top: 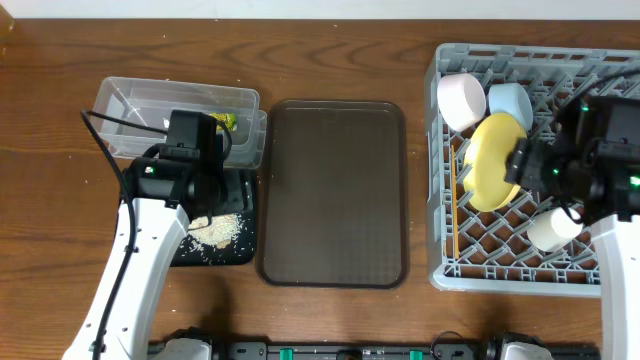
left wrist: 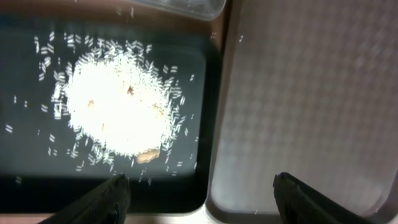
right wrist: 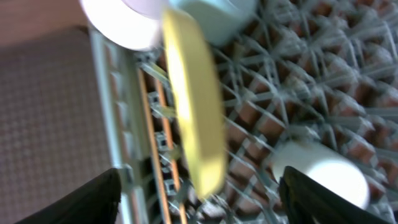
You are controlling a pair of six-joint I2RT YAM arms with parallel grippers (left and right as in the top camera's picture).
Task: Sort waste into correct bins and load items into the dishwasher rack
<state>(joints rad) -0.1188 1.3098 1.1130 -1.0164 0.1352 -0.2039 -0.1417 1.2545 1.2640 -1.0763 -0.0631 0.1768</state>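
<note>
The grey dishwasher rack point(top: 445, 262) at the right holds the yellow plate point(top: 488, 160) on edge, a white bowl point(top: 460, 99), a light blue bowl point(top: 510, 103), a pale cup point(top: 553, 229) and the chopsticks point(top: 454, 205). My right gripper point(top: 530, 165) is open above the plate point(right wrist: 193, 106), touching nothing; the cup point(right wrist: 320, 171) and chopsticks point(right wrist: 155, 149) lie below. The black tray point(top: 236, 250) holds a rice pile point(left wrist: 118, 106). My left gripper point(left wrist: 199, 199) is open and empty over the black tray's right edge point(left wrist: 211, 143). The clear tub point(top: 130, 100) holds the yellow-green wrapper point(top: 226, 120).
A large dark brown serving tray point(top: 333, 190) lies between the black tray and the rack; it also fills the right of the left wrist view point(left wrist: 311, 93). The brown wooden table point(top: 330, 50) shows around everything.
</note>
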